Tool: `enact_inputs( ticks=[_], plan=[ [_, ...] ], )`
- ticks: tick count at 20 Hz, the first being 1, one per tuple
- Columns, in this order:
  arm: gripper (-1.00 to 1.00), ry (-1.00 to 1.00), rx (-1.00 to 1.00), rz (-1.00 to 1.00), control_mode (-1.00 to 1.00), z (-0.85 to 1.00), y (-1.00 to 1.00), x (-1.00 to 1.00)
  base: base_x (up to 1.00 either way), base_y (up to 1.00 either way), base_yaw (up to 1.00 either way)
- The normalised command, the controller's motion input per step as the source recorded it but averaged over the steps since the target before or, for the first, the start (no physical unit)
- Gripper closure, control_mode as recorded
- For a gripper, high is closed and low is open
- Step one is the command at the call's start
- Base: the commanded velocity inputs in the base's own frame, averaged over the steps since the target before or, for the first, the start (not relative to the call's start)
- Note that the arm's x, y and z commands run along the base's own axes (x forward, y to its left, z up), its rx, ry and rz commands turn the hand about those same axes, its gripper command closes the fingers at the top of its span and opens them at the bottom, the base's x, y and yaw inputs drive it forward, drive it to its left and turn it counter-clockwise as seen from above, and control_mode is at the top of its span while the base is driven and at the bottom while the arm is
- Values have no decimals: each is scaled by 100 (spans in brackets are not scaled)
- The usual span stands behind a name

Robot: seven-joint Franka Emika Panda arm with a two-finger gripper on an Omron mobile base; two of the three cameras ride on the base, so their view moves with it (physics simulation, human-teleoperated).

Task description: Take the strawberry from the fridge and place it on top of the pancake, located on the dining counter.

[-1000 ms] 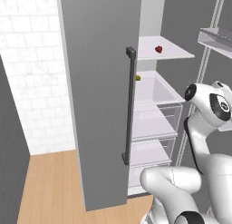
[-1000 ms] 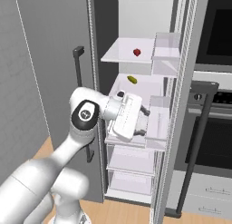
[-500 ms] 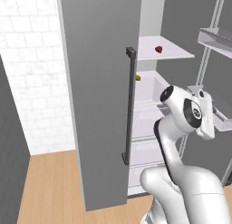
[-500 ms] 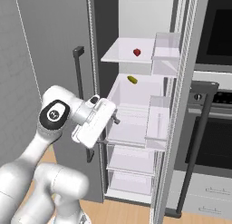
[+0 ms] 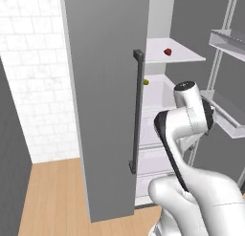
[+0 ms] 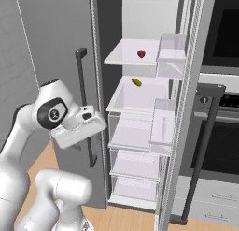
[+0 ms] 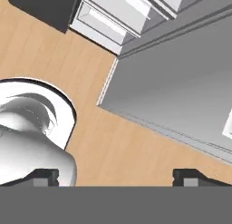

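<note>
The tiny bright red strawberry (image 6: 141, 54) lies on the top white shelf (image 6: 122, 55) inside the tall grey fridge (image 5: 103, 87), whose doors stand open. The tool (image 7: 115, 177) is well below it and apart, pointed down at the wood floor (image 7: 127, 146), its dark fingertips (image 7: 186, 177) spread wide and empty. A small yellow fruit (image 6: 136, 82) sits one shelf lower.

One tall grey fridge (image 6: 70, 47) stands with both doors open, each door carrying one long dark vertical bar handle (image 6: 87, 108), two in all. Inside lie one tiny bright red strawberry (image 6: 141, 53) on the top white shelf and one small yellow fruit (image 6: 136, 82) on the shelf below. One dark oven (image 6: 224, 132) stands beside it.
</note>
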Motion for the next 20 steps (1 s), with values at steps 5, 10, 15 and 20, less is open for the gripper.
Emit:
enact_inputs(
  ticks=[5,10,15,20],
  plan=[
    [-100,-60,55,-44,-100,-21,63,0,0,0,0],
    [-100,-31,22,-12,-100,55,60,-2,0,0,0],
    [-100,3,-3,-7,-100,50,23,-39,0,0,0],
    [-100,2,1,-18,-100,6,0,-75,0,0,0]
  ],
)
